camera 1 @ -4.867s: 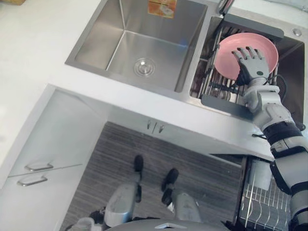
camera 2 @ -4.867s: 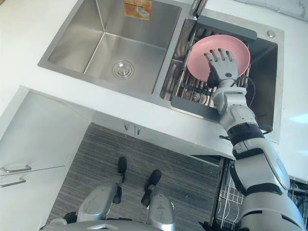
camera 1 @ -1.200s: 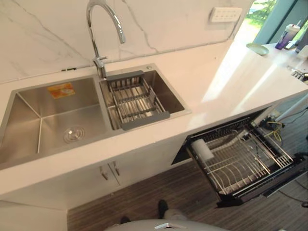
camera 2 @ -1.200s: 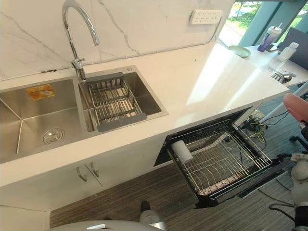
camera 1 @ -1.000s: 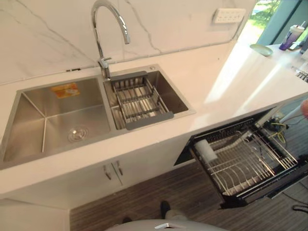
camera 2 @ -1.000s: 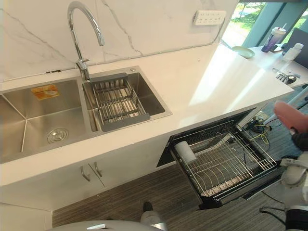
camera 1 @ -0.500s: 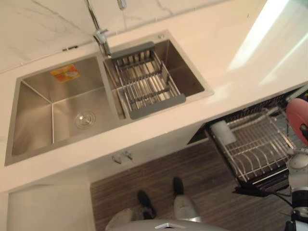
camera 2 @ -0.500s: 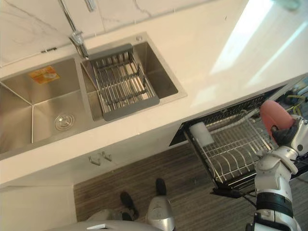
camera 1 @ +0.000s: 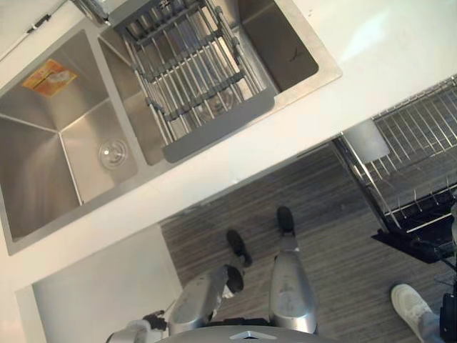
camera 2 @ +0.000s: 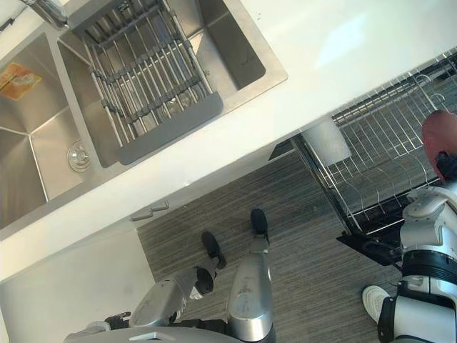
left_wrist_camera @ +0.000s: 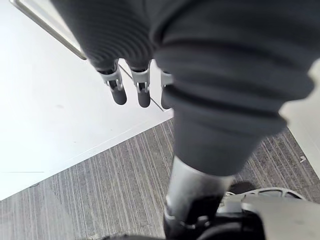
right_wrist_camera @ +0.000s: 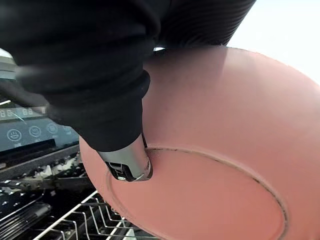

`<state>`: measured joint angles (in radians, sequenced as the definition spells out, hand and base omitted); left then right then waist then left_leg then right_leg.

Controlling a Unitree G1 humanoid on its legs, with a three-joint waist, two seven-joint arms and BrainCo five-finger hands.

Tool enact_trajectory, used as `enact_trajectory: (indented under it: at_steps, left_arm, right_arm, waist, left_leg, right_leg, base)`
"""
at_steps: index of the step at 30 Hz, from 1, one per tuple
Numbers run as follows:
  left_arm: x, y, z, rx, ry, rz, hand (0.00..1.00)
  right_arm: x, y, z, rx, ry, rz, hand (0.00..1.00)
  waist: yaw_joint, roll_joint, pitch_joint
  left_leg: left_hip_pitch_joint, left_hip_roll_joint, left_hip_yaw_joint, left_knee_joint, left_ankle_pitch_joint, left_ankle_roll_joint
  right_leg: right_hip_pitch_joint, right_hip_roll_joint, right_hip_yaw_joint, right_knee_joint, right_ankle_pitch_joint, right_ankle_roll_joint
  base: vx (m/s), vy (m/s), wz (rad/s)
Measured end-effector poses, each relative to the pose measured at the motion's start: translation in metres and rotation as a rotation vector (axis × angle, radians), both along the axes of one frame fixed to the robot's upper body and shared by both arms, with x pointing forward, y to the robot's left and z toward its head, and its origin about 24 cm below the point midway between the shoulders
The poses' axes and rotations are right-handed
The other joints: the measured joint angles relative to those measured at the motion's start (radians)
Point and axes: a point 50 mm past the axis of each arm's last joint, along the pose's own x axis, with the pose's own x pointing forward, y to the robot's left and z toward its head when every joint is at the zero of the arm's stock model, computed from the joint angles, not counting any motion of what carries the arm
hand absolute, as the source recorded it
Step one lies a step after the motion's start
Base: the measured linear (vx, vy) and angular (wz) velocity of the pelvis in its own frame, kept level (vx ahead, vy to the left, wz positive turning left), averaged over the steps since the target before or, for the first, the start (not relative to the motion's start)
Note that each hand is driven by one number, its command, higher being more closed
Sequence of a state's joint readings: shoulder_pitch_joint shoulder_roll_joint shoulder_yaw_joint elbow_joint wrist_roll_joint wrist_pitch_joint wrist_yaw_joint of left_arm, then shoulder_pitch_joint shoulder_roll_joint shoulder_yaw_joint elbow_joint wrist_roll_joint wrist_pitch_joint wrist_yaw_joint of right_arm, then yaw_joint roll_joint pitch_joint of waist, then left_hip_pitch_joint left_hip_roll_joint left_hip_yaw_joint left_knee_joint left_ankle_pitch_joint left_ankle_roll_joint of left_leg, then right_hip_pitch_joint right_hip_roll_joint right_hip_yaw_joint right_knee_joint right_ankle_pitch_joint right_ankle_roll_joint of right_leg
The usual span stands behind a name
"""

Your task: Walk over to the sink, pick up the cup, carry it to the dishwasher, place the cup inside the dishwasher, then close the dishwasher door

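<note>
No cup is in either hand; a pink plate (right_wrist_camera: 225, 165) is carried instead. My right hand (right_wrist_camera: 125, 160) is shut on it, thumb pressed against its underside, and holds it on edge above the outer end of the dishwasher's pulled-out wire rack (camera 2: 385, 164). From the head camera the plate (camera 2: 437, 134) peeks out just above the right hand (camera 2: 448, 166). A white cup (camera 2: 326, 141) lies on its side at the rack's inner end. My left hand (left_wrist_camera: 131, 87) hangs open beside the white cabinet front, fingers straight.
The double sink (camera 1: 68, 153) has a grey wire drainer basket (camera 1: 193, 78) in its right basin. A white counter (camera 2: 343, 50) runs above the dishwasher. A person's white shoe (camera 2: 371, 300) stands on the striped floor near the rack. The dishwasher's control panel (right_wrist_camera: 30, 135) shows beside the rack.
The head camera has tipped further down, so the sink and counter slid up the picture. My right hand still holds the pink plate over the rack's outer end.
</note>
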<state>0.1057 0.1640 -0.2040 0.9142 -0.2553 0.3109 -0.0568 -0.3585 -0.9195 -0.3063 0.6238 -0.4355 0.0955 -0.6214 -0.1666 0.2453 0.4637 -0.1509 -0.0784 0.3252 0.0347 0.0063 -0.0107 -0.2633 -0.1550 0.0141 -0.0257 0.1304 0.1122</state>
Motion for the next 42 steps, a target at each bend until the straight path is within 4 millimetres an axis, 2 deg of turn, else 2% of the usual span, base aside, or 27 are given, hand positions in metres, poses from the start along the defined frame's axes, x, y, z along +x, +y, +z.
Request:
enact_trajectory:
  at_steps: [4, 5, 7, 10, 13, 16, 22, 24, 31, 34, 37, 39, 40, 42]
  left_arm:
    - [0.003, -0.004, 0.000, -0.001, 0.000, -0.008, 0.00]
    - [0.005, -0.005, 0.000, 0.001, 0.000, -0.012, 0.00]
    - [0.008, -0.008, 0.000, 0.001, -0.005, -0.011, 0.00]
    - [0.012, -0.012, 0.001, -0.015, -0.015, 0.006, 0.00]
    - [0.013, -0.012, 0.001, -0.016, -0.017, 0.008, 0.00]
    - [0.013, -0.012, 0.001, -0.016, -0.018, 0.013, 0.00]
    - [0.014, -0.013, 0.001, -0.021, -0.026, 0.023, 0.00]
    - [0.013, -0.011, 0.001, -0.025, -0.029, 0.052, 0.00]
    - [0.005, -0.007, 0.000, -0.009, -0.018, 0.077, 0.00]
    - [-0.001, -0.003, -0.001, 0.002, 0.004, 0.100, 0.00]
    - [-0.016, 0.015, -0.002, 0.038, 0.055, 0.129, 0.00]
    - [-0.022, 0.020, -0.002, 0.040, 0.075, 0.137, 0.00]
    - [-0.031, 0.025, -0.002, 0.038, 0.102, 0.158, 0.00]
    - [-0.035, 0.030, -0.002, 0.038, 0.125, 0.159, 0.00]
  right_arm:
    - [0.002, 0.000, -0.010, 0.014, 0.042, 0.000, 1.00]
    - [0.002, 0.000, -0.012, 0.027, 0.045, -0.007, 0.00]
    - [-0.002, -0.004, -0.019, 0.051, 0.064, -0.033, 0.00]
    - [-0.008, -0.012, -0.040, 0.182, 0.061, -0.081, 0.00]
    - [-0.008, -0.007, -0.062, 0.319, 0.012, -0.074, 0.00]
    - [-0.007, -0.002, -0.071, 0.379, -0.024, -0.044, 0.00]
    - [-0.013, -0.007, -0.066, 0.458, -0.161, -0.029, 0.00]
    - [-0.018, -0.008, -0.056, 0.461, -0.240, -0.010, 0.00]
    - [-0.037, -0.009, -0.053, 0.497, -0.383, -0.014, 0.00]
    - [-0.047, -0.013, -0.057, 0.529, -0.430, -0.039, 0.00]
    - [-0.076, -0.029, -0.058, 0.540, -0.484, -0.136, 0.00]
    - [-0.087, -0.036, -0.058, 0.553, -0.500, -0.173, 0.00]
    - [-0.101, -0.045, -0.059, 0.592, -0.530, -0.208, 0.00]
    - [-0.121, -0.059, -0.068, 0.698, -0.561, -0.260, 0.00]
  waist:
    - [0.010, 0.005, -0.003]
    - [0.013, 0.007, -0.005]
    - [0.020, 0.009, -0.007]
    - [0.029, 0.010, -0.007]
    - [0.032, 0.010, -0.007]
    - [0.032, 0.010, -0.007]
    - [0.029, 0.007, -0.005]
    - [0.027, 0.002, -0.002]
    - [0.017, -0.031, 0.011]
    - [0.006, -0.073, -0.003]
    - [0.001, -0.148, -0.078]
    - [0.000, -0.166, -0.113]
    - [-0.005, -0.187, -0.142]
    - [-0.012, -0.204, -0.160]
  left_leg:
    - [-0.024, 0.000, -0.007, 0.001, 0.001, -0.001]
    - [-0.028, -0.001, -0.016, 0.001, 0.000, -0.001]
    - [-0.036, -0.002, -0.026, -0.001, -0.006, -0.010]
    - [-0.044, 0.000, -0.031, -0.020, -0.017, -0.027]
    - [-0.043, 0.000, -0.042, -0.021, -0.016, -0.027]
    - [-0.038, 0.000, -0.052, -0.020, -0.015, -0.025]
    - [0.015, 0.004, -0.076, -0.021, -0.013, -0.023]
    - [0.035, 0.008, -0.081, -0.019, -0.022, -0.022]
    - [0.098, 0.035, -0.104, 0.034, -0.070, -0.001]
    - [0.121, 0.052, -0.100, 0.056, -0.086, 0.005]
    - [0.153, 0.074, -0.072, 0.054, -0.096, 0.000]
    - [0.156, 0.077, -0.070, 0.052, -0.099, 0.004]
    - [0.163, 0.081, -0.064, 0.051, -0.103, 0.009]
    - [0.179, 0.081, -0.054, 0.049, -0.106, 0.014]
  right_leg:
    - [-0.022, -0.003, -0.009, -0.010, -0.001, -0.007]
    - [-0.022, -0.008, -0.028, -0.018, 0.006, -0.009]
    - [-0.023, -0.010, -0.040, -0.030, 0.018, -0.008]
    - [-0.022, -0.008, -0.057, -0.055, 0.040, -0.010]
    - [-0.019, -0.007, -0.061, -0.055, 0.041, -0.009]
    - [-0.016, -0.006, -0.064, -0.046, 0.040, -0.011]
    - [0.025, -0.007, -0.084, 0.008, -0.004, -0.011]
    - [0.045, -0.006, -0.095, 0.023, -0.019, -0.010]
    - [0.134, 0.007, -0.133, 0.060, -0.061, -0.010]
    - [0.163, 0.020, -0.136, 0.066, -0.063, -0.016]
    - [0.196, 0.037, -0.137, 0.063, -0.074, -0.023]
    - [0.198, 0.041, -0.137, 0.063, -0.079, -0.024]
    - [0.201, 0.044, -0.135, 0.063, -0.080, -0.023]
    - [0.220, 0.044, -0.135, 0.058, -0.081, -0.022]
  base:
    - [-0.05, -0.020, -0.01]
    - [-0.06, -0.005, 0.06]
    - [-0.05, 0.000, 0.08]
    - [-0.04, 0.002, 0.12]
    - [-0.01, -0.002, 0.03]
    - [0.00, 0.000, 0.00]
    - [0.00, -0.008, 0.09]
    - [0.00, -0.008, 0.13]
    - [0.02, -0.022, 0.07]
    - [0.05, -0.033, -0.03]
    - [0.07, -0.044, -0.05]
    - [0.04, -0.031, -0.04]
    - [0.04, -0.020, -0.08]
    - [0.02, 0.006, -0.07]
